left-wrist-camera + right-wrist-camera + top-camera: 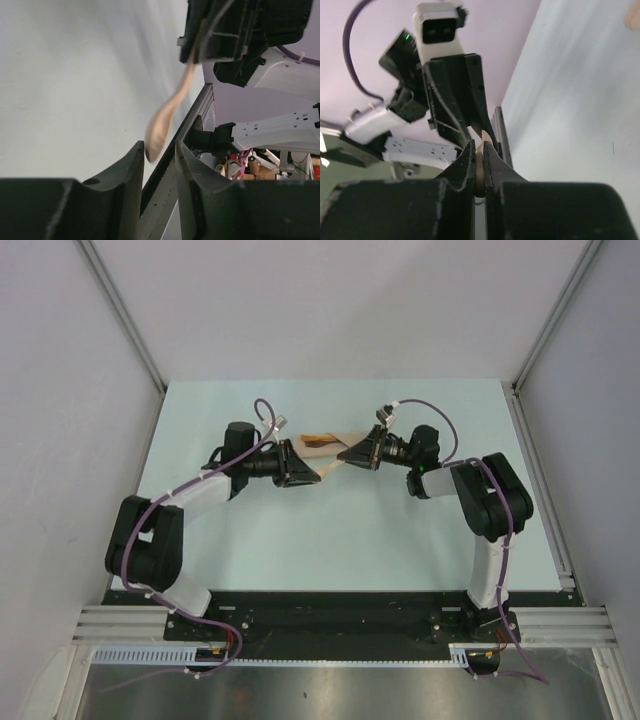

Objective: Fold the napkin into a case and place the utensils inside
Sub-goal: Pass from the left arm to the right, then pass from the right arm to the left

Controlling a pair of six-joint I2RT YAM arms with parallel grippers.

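A light wooden spoon (pixel 331 468) hangs in the air between my two grippers over the table's middle. My right gripper (pixel 478 146) is shut on its handle (pixel 479 170). Seen from the left wrist, the spoon (pixel 167 112) slants down from the right gripper (pixel 200 47) and its bowl ends between the tips of my left gripper (pixel 160 145), whose jaws stand apart around it. Just behind the grippers lies the folded beige napkin (pixel 340 441), a narrow strip, with a darker brown utensil (pixel 318 438) on its left end; both are partly hidden.
The pale green table (pixel 350 540) is ringed by grey walls, with a metal rail (pixel 540 490) along its right edge. Both arm bases stand at the near edge, and purple cables (pixel 262 412) loop above the wrists.
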